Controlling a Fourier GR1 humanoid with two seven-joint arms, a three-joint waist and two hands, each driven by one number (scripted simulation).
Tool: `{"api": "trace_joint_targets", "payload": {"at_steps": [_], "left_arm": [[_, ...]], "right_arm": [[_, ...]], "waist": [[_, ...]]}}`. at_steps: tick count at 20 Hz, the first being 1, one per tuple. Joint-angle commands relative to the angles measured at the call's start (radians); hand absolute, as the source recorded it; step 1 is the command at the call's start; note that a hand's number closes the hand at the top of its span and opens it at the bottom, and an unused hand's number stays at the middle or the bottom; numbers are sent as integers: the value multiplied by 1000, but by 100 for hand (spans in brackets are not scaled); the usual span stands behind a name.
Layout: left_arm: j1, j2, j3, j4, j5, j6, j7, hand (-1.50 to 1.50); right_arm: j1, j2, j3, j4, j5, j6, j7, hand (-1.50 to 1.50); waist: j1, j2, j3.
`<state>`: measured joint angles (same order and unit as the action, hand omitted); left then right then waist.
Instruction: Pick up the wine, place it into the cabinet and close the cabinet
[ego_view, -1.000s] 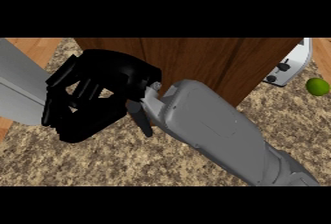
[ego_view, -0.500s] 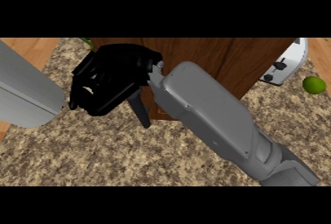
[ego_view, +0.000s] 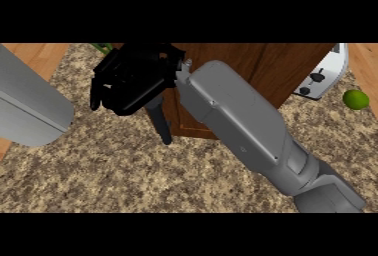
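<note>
right hand (ego_view: 136, 80) fingers half-curled on cabinet (ego_view: 244, 70) front, holding nothing; wine not visible, probably inside; closing looks nearly done; left hand out of view

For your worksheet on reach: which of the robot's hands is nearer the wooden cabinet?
Right. The right hand is at the wooden cabinet, over its left edge. The left hand is out of view.

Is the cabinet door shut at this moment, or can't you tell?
Cannot tell. The right hand and its forearm cover the front of the wooden cabinet, hiding any door edge or gap. No wine is visible.
</note>
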<state>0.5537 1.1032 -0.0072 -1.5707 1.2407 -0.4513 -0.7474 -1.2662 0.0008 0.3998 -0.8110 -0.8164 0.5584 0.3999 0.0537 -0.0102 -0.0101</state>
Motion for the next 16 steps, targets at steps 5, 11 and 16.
{"api": "trace_joint_targets", "payload": {"at_steps": [5, 11, 16], "left_arm": [[-22, -28, 28, -13, -21, -36, 8, -150], [-23, -36, 31, -14, -35, -31, 31, -150], [-37, -48, 18, -47, -51, -21, 51, -150]], "right_arm": [[2, -85, -74, 150, 63, -19, -134, 150], [-11, -159, -124, 137, 115, -132, -219, 150], [2, -159, -122, 134, 124, -128, -233, 150]], "waist": [[-11, 24, 9], [-20, 25, 9], [-29, 26, 8]]}}
